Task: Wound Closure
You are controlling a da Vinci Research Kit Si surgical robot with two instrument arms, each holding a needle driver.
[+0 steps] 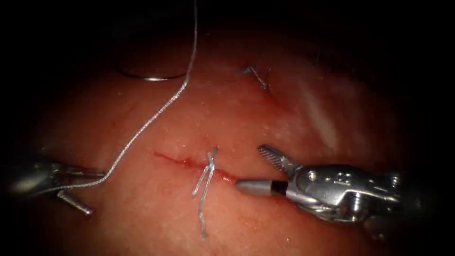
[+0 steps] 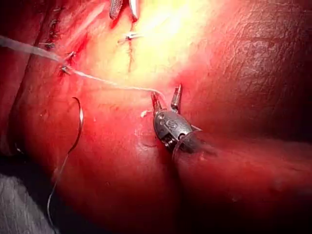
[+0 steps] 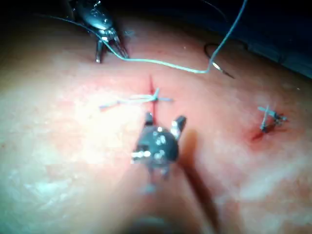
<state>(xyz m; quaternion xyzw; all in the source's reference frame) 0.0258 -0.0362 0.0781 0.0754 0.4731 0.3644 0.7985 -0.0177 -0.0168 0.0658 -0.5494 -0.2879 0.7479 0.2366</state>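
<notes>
Serrated steel fingers (image 1: 272,157) of the right arm's tool (image 1: 250,168) spread wide, holding nothing. Lower finger resting with its tip just beside the right end of the short red cut (image 1: 180,161), at 3 o'clock from the knotted stitch of pale grey thread (image 1: 210,166). Probably parked there, open, to stay clear of the knot and its two cut ends of thread (image 1: 203,208) trailing toward 6 o'clock.

Slim fingers (image 1: 85,171) of the left arm's tool (image 1: 97,192) parted narrowly, well beyond the left end of the cut, at 9 o'clock from the stitch. Long silvery thread (image 1: 142,128) lying between them, not seen pinched. From there, climbing slack toward 12 o'clock and out past the upper edge, kept off the knot.

Thin curved steel needle (image 1: 151,78) lying free on the moist pink tissue (image 1: 142,213) at 11 o'clock from the stitch, well apart from both tools. Not in the tissue, as far as can be judged, and set aside beyond the working area. Seen too from the left wrist (image 2: 78,122) and the right wrist (image 3: 217,61).

Second knotted stitch with short cut ends (image 1: 258,78) at 1 o'clock, over a smaller reddened wound, untouched.
</notes>
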